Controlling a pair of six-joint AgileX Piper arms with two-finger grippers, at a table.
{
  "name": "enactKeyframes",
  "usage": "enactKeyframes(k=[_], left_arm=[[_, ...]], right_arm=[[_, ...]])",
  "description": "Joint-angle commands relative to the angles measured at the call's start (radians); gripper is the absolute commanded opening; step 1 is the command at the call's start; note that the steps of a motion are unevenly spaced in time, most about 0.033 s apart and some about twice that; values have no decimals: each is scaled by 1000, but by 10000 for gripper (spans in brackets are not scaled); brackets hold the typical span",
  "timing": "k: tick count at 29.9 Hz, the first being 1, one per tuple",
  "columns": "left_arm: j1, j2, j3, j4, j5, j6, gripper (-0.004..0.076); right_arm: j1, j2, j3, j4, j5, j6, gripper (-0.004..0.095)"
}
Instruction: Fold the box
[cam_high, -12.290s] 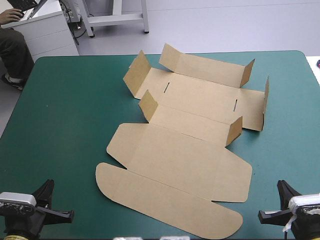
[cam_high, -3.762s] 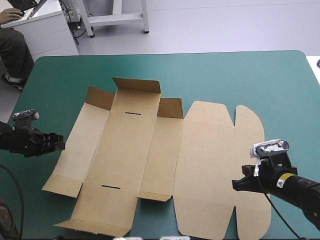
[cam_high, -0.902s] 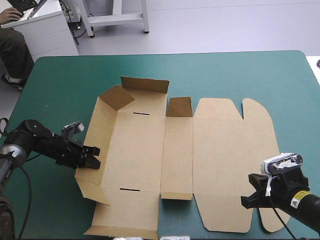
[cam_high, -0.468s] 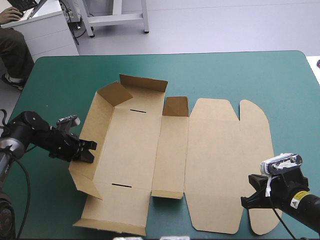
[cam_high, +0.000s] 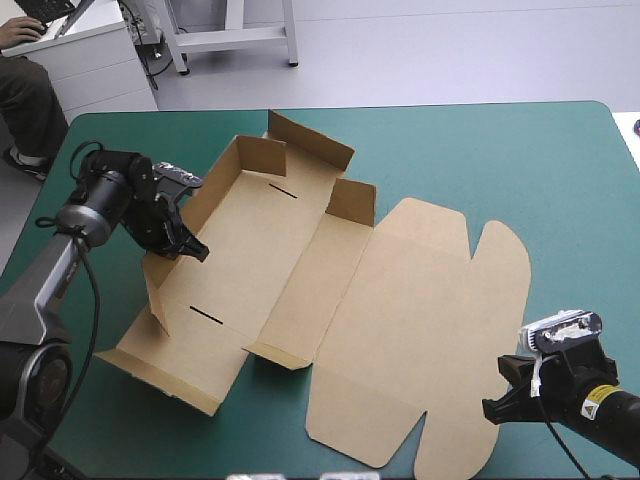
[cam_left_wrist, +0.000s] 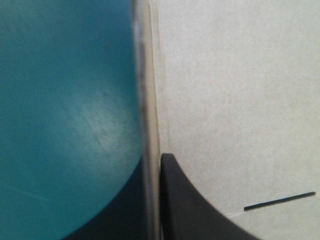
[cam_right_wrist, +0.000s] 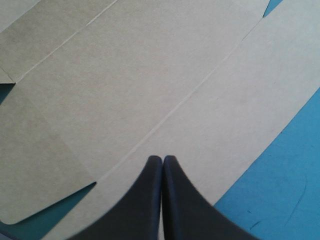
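On the table's left-centre: side wall pinched upright.

From above, the box (cam_high: 330, 290) lay askew on the teal-green cover (cam_high: 520, 160), its lid (cam_high: 430, 320) flat toward the right gripper (cam_high: 497, 405). The left gripper (cam_high: 192, 248) clamped the left wall (cam_high: 215, 190), apparently to turn the box. Along the left wrist, that wall ran edge-on between nearly closed fingers (cam_left_wrist: 190, 210). Along the right wrist, the right gripper (cam_right_wrist: 163, 160) hovered closed and empty over the lid, probably waiting its turn.
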Motion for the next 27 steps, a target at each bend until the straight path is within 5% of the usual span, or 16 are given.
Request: enactKeyframes(k=[1,10,27], left_arm=[[-99,-1,-90,174,40,69,-10],[-328,44,-112,472,-108,70,-10],[-491,53,-110,774,-437,67,-10]], right_arm=[[-6,6,-25,13,-47,-4,-19],[-6,6,-25,19,-47,-1,-20],[-6,6,-25,67,-47,23,-19]])
